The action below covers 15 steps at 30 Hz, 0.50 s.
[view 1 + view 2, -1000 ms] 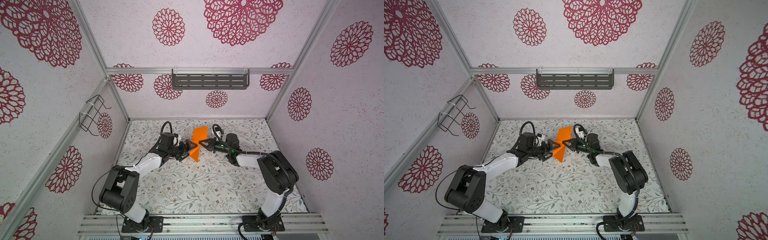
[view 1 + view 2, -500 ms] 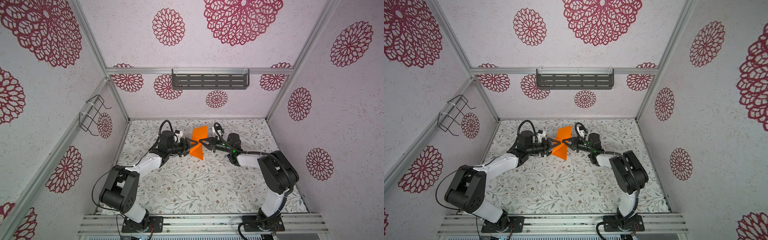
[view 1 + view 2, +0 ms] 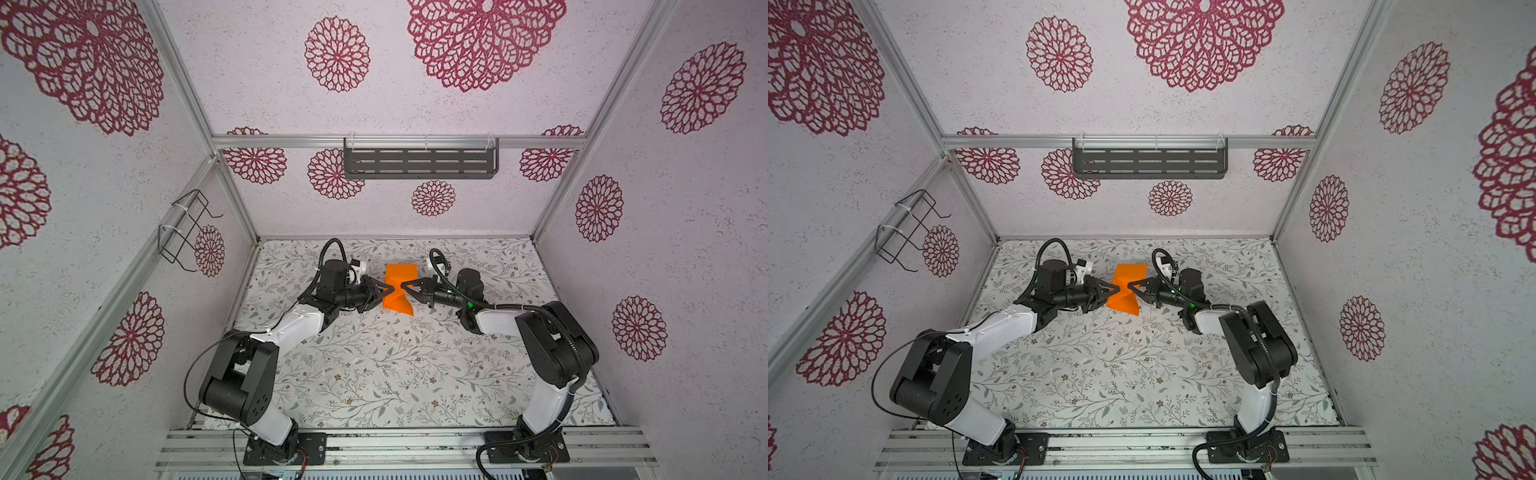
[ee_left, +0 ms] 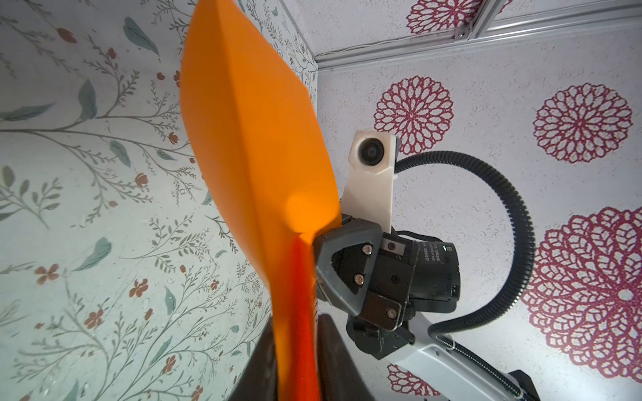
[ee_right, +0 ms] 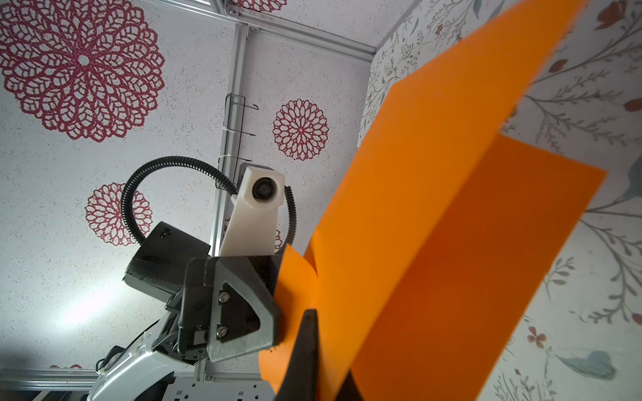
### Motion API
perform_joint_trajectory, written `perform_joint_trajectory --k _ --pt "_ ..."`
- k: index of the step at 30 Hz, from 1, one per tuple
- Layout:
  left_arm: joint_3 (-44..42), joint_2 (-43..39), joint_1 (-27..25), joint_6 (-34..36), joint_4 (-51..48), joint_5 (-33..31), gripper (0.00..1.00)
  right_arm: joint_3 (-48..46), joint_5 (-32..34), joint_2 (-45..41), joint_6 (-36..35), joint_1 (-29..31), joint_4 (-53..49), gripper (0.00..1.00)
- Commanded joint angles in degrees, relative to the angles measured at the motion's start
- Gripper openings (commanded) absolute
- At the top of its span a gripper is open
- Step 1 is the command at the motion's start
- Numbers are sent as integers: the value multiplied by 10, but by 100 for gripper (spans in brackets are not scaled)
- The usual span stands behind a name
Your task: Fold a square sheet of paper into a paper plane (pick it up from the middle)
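Note:
The square sheet of paper (image 3: 398,293) (image 3: 1124,293) is bright orange and hangs in the air above the back middle of the table, bent along a centre crease with its two halves twisted apart. My left gripper (image 3: 390,287) (image 3: 1114,287) pinches its left edge. In the left wrist view the dark fingers (image 4: 328,343) press the paper (image 4: 257,139) from both sides, around the left gripper (image 4: 297,328). My right gripper (image 3: 405,286) (image 3: 1131,286) is shut on the opposite edge. In the right wrist view the sheet (image 5: 434,225) fans out from the right gripper (image 5: 326,350). A paper plane is out of view.
The floral table mat (image 3: 374,365) lies under both arms. A grey slotted shelf (image 3: 419,158) hangs on the back wall and a black wire basket (image 3: 187,232) on the left wall. Patterned walls close in the left, right and back sides.
My left gripper has gone from wide open to closed on the sheet's left edge. The sheet has turned and shifted slightly between the grippers. My right gripper stayed shut on it.

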Motion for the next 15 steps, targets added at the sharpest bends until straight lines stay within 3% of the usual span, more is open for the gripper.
perform_joint_trajectory --k 1,6,9,11,15 --pt "19 8 0 10 -13 -2 13 2 -9 -25 -26 -4 4 6" --pt "36 12 2 52 -89 -20 7 -6 20 -51 -97 -16 -90 32" --pt "65 11 6 119 -206 -57 6 -13 65 -82 -170 -33 -185 48" --pt "102 10 7 185 -319 -116 6 -10 108 -109 -233 -43 -269 55" --pt "205 21 2 301 -557 -317 6 2 250 -168 -359 -47 -428 72"
